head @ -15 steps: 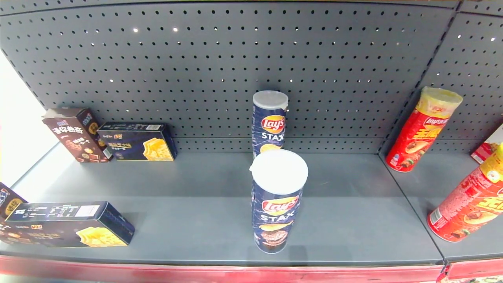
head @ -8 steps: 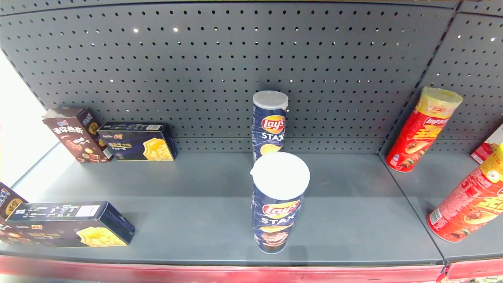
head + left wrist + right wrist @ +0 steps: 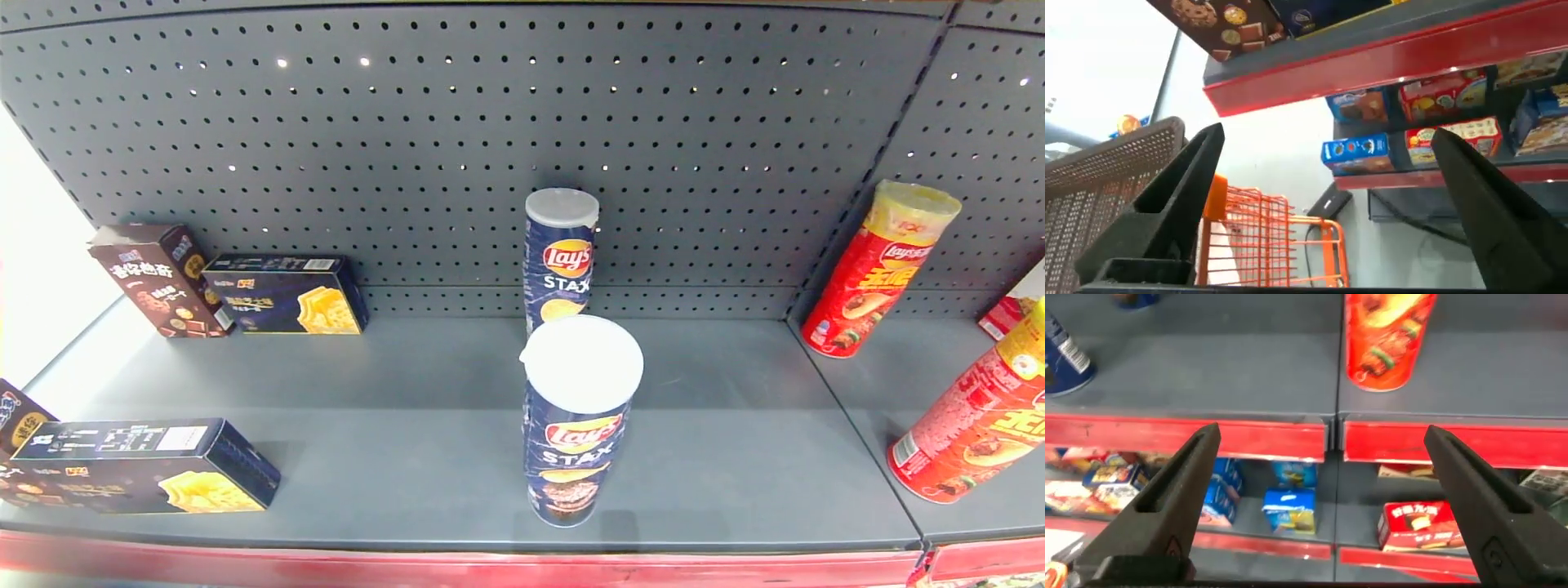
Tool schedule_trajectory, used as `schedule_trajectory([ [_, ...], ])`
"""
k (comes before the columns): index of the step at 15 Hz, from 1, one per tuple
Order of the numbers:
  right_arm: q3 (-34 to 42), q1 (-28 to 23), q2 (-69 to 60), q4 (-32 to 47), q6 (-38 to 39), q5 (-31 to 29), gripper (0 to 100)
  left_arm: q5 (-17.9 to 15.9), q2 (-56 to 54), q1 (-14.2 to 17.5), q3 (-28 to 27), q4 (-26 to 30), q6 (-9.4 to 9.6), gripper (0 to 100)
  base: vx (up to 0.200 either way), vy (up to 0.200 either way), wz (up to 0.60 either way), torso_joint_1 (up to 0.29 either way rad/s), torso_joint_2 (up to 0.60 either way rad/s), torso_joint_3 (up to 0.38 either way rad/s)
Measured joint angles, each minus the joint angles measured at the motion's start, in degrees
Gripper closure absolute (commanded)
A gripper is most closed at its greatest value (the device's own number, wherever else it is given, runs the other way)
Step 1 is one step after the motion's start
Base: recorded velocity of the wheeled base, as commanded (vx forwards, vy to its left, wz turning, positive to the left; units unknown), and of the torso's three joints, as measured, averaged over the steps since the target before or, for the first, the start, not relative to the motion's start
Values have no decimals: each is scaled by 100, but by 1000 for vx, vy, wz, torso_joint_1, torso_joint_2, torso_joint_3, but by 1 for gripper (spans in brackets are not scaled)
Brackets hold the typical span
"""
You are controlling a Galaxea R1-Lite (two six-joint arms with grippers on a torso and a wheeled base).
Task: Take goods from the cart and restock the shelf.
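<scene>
The left claw (image 3: 1331,196) was spread wide with nothing between its fingers, low beside the shelf's red front lip, the orange wire cart (image 3: 1259,245) showing beyond it; the right claw (image 3: 1323,498) was likewise wide and empty, held just before that red lip.

Nearest on the grey shelf (image 3: 392,441) stood the front blue can (image 3: 575,433), upright close to the front edge; it was a tall dark-blue tube with a white plastic lid and a red-and-yellow emblem (its foot printed brown). Straight behind it, apart from it and against the back panel, stood the rear blue can (image 3: 560,257), in the same livery with a greyish lid; the front can hid its foot from the head view.

To the left, a dark box with a yellow picture (image 3: 147,465) lay at the front edge; farther back a brown biscuit box (image 3: 155,282) stood just beside a second dark box (image 3: 286,294). In the next bay to the right stood a near red can (image 3: 976,425) and a far red can (image 3: 882,269), both yellow-topped; the perforated back panel (image 3: 490,122) closed the rear.
</scene>
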Motion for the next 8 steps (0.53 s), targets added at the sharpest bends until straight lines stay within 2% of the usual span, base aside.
schedule_trajectory([
  [2, 0, 2, 113, 2, 4, 22, 0, 16, 94, 375, 11, -5, -110, 0, 0, 0, 0, 0, 0, 0],
  [4, 0, 16, 149, 0, 9, 16, 0, -161, 28, 1203, 20, -11, -219, 0, 0, 0, 0, 0, 0, 0],
  [5, 0, 29, 128, 0, 9, 16, 0, -496, -29, 1496, 26, -24, -372, 0, 0, 0, 0, 0, 0, 0],
  [6, 0, 40, 83, 0, 9, 18, 0, -1152, -93, 1669, 45, -54, -575, 0, 0, 0, 0, 0, 0, 0],
  [7, 0, 40, 20, -6, 17, 18, 0, -1914, -143, 1732, 91, -199, -906, 0, 0, 0, 0, 0, 0, 0],
  [8, 4, 29, -29, -9, 22, 18, 0, -2391, -178, 1741, 161, -396, -1232, 0, 0, 0, 0, 0, 0, 0],
])
